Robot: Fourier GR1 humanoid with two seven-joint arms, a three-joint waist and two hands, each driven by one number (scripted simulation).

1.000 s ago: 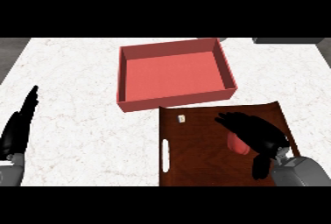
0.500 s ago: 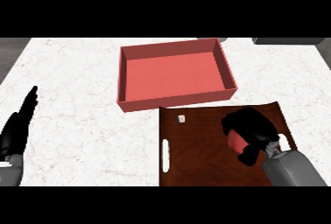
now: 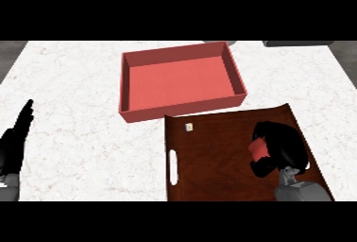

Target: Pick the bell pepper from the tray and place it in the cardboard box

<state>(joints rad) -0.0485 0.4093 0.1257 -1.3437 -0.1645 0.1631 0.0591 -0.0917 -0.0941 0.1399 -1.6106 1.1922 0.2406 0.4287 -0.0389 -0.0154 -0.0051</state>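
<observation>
Right hand (image 3: 282,146): over right side of tray (image 3: 216,163), fingers curled round pepper (image 3: 259,150). Pepper: red, only a sliver shows at the hand's left; its long axis is hidden, and whether it is clear of the tray cannot be told. Box (image 3: 182,112): open, ahead and left of the hand, just beyond the tray's far edge. Left hand (image 3: 14,146): resting at left edge, fingers straight, close together.

White, faintly veined marble counter (image 3: 83,132) under even light.
</observation>
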